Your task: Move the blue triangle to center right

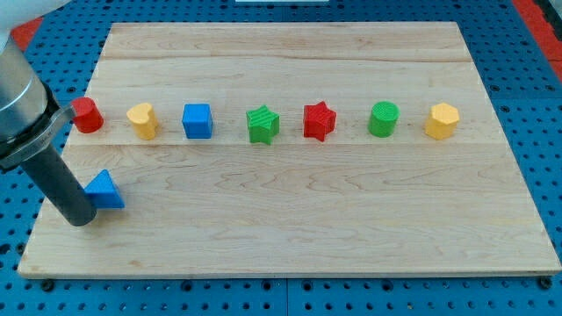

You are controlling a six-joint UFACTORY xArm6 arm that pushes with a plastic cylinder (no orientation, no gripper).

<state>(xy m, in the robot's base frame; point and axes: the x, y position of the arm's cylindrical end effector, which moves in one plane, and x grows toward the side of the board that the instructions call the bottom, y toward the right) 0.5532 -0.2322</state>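
Observation:
The blue triangle [107, 190] lies on the wooden board [290, 237] near its left edge, below the row of other blocks. My tip [81, 219] rests on the board just left of the blue triangle and slightly below it, touching or almost touching its left side. The dark rod slants up from the tip toward the view's top left.
A row of blocks runs across the board's upper middle: red cylinder [86, 115], yellow block [141, 120], blue cube [198, 121], green star [262, 125], red star [320, 121], green cylinder [384, 119], yellow hexagon [443, 121]. Blue pegboard [544, 132] surrounds the board.

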